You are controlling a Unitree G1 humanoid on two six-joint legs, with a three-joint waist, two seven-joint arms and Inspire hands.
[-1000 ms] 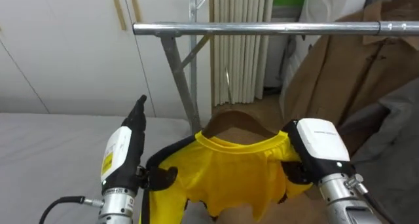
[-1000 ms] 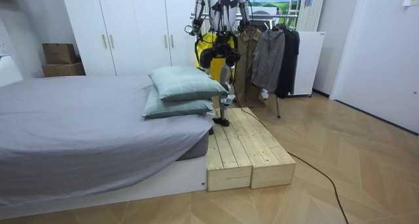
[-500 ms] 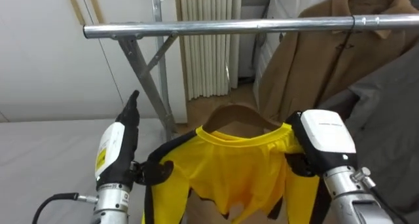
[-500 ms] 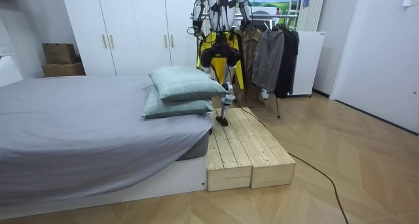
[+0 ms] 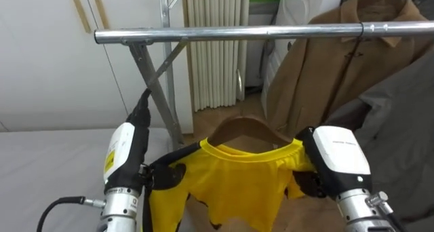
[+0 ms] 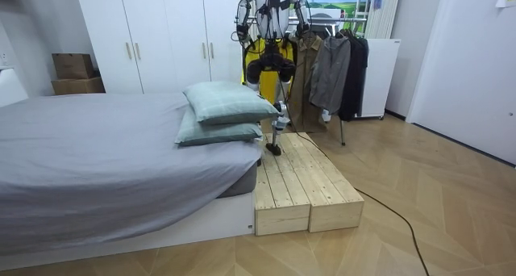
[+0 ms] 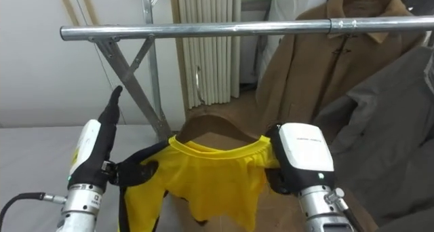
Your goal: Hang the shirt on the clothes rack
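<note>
I see the left hand open and the right hand pinching a yellow shirt on its brown hanger under the silver rail by the grey bed.

Rail is bare from the upright to the coat, w/ open air above & below. Hanger and shirt sit under that gap. R side: coat & grey garment crowd the rail. L end: braces block underneath.
</note>
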